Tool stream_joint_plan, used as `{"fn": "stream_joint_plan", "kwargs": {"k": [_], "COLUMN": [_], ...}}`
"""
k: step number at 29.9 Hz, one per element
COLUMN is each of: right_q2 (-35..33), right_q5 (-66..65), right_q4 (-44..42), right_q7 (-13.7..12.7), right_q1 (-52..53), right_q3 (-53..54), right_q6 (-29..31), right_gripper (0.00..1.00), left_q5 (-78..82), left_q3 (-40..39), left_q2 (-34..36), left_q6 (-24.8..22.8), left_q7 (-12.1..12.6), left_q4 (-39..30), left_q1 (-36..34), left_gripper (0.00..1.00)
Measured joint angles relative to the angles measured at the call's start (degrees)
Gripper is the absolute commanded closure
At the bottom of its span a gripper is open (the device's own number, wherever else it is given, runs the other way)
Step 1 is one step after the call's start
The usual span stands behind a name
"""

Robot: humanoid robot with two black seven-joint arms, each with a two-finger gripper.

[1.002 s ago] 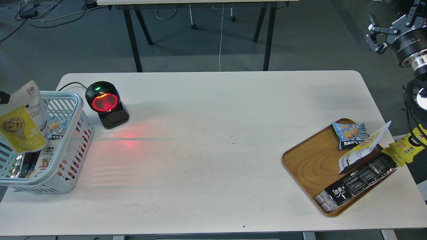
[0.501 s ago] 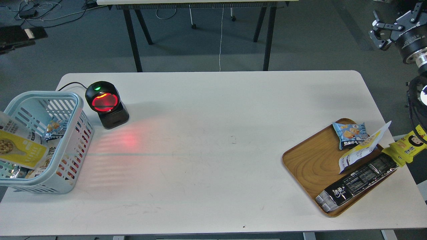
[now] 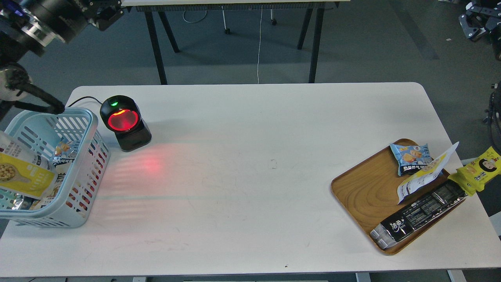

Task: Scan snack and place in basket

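Observation:
The snack (image 3: 24, 174), a yellow-and-white pouch with a picture of round nuts, lies tilted inside the light blue basket (image 3: 91, 129) at the table's left edge, on top of other packets. My left gripper (image 3: 105, 15) is high at the top left, well above and behind the basket, dark and cut by the frame edge. My right gripper (image 3: 473, 19) is at the top right corner, far from the table, fingers spread and empty.
A black barcode scanner (image 3: 125, 122) with a red glowing window stands right of the basket. A wooden tray (image 3: 362, 194) at the right holds a light-blue packet (image 3: 411, 157), a white-and-yellow pouch (image 3: 424, 176) and a long black packet (image 3: 420, 213). A yellow packet (image 3: 475, 171) lies beside it.
The snack dropped from above the basket into it and now lies still. My left arm rose up to the top left. My right gripper moved up and right toward the corner.

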Motion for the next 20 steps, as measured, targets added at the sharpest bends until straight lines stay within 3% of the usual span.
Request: {"fn": "stream_joint_plan", "kwargs": {"k": [3,8,10,20], "right_q2": [1.2,3.51,5.21,9.82], "right_q5": [0.16,0.28,0.41,0.42], "right_q4": [-0.19,-1.97,-3.42,-6.73], "right_q7": [-2.49,-5.71,-6.37,-7.53], "right_q1": [-0.32,-0.59,-0.6,-0.88], "right_q3": [2.55,4.72,5.1,8.68], "right_q6": [0.0,0.0,0.0,0.0], "right_gripper": [0.01,0.01,0.01,0.01], "left_q5": [-6.75,-15.15,-17.38,-24.66], "left_q3": [-3.04,-11.3,-14.68,-19.27], "left_q2": [-6.91,-17.32,-19.81,-25.07], "left_q6": [-0.03,-0.03,-0.03,-0.05], "left_q7": [0.46,7.86,9.31,9.41], "left_q4": [9.28,22.57,25.03,25.92], "left_q1": [0.12,0.29,0.41,2.78], "left_gripper": [0.0,0.0,0.0,0.0]}}
